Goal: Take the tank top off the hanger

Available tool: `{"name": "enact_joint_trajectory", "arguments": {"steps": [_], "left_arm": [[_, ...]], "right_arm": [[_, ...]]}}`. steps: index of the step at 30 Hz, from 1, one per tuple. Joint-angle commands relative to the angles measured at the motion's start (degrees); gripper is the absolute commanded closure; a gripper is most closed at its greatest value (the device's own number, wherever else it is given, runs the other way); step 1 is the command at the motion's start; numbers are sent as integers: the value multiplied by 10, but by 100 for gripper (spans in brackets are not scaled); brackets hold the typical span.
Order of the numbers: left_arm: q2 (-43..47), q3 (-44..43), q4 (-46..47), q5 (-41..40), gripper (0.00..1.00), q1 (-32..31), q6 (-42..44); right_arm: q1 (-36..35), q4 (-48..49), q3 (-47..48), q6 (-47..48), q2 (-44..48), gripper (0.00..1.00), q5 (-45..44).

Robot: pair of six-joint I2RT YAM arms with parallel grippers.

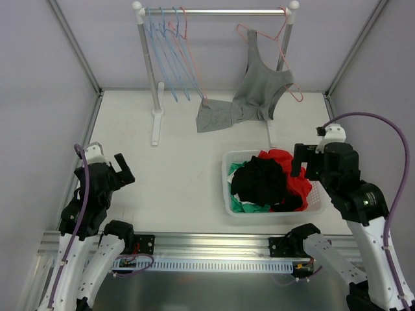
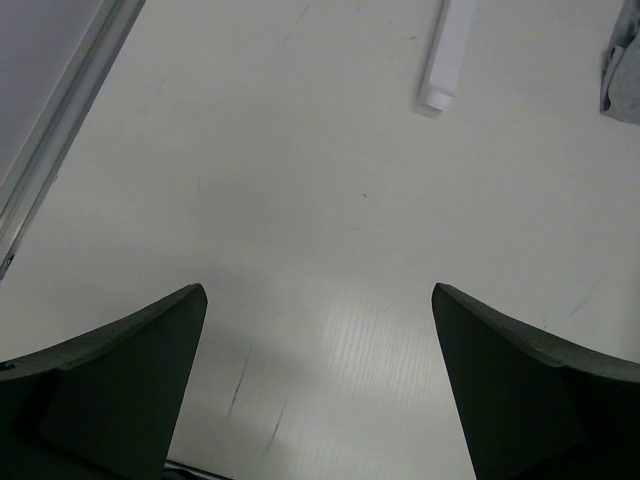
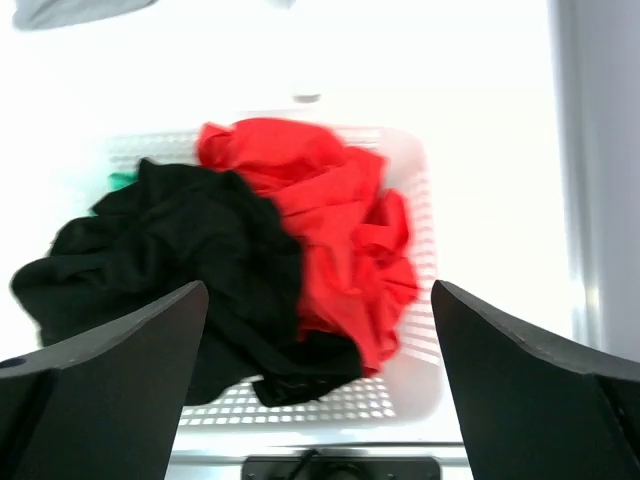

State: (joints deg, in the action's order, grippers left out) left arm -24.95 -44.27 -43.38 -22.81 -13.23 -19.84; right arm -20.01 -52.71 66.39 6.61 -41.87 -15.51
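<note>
A grey tank top [image 1: 254,91] hangs on a pink hanger [image 1: 285,39] from the rack's rail [image 1: 220,11] at the back right; its hem lies on the table. A corner of it shows in the left wrist view [image 2: 622,80]. My left gripper [image 1: 123,170] is open and empty, well above the bare table at the left [image 2: 318,300]. My right gripper [image 1: 299,161] is open and empty, over the right side of the basket [image 3: 318,300], well short of the tank top.
A white basket [image 1: 272,211] with black, red and green clothes [image 1: 262,181] stands near my right arm. Several empty blue and pink hangers [image 1: 170,45] hang at the rail's left. The rack's white foot [image 1: 156,126] lies on the table [image 2: 448,50].
</note>
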Motion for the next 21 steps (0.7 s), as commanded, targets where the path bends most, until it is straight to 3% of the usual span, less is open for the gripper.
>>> {"name": "enact_joint_trajectory", "arguments": {"steps": [1, 6, 12, 21], "left_arm": [[3, -18, 14, 26, 1, 34, 22], [49, -23, 13, 27, 1, 34, 38], [108, -4, 17, 10, 1, 35, 38], [94, 4, 25, 36, 1, 34, 31]], "right_arm": [[3, -65, 38, 20, 47, 0, -115], [3, -118, 57, 19, 96, 1, -93], [3, -129, 23, 39, 143, 1, -138], [3, -105, -9, 26, 162, 1, -158]]}}
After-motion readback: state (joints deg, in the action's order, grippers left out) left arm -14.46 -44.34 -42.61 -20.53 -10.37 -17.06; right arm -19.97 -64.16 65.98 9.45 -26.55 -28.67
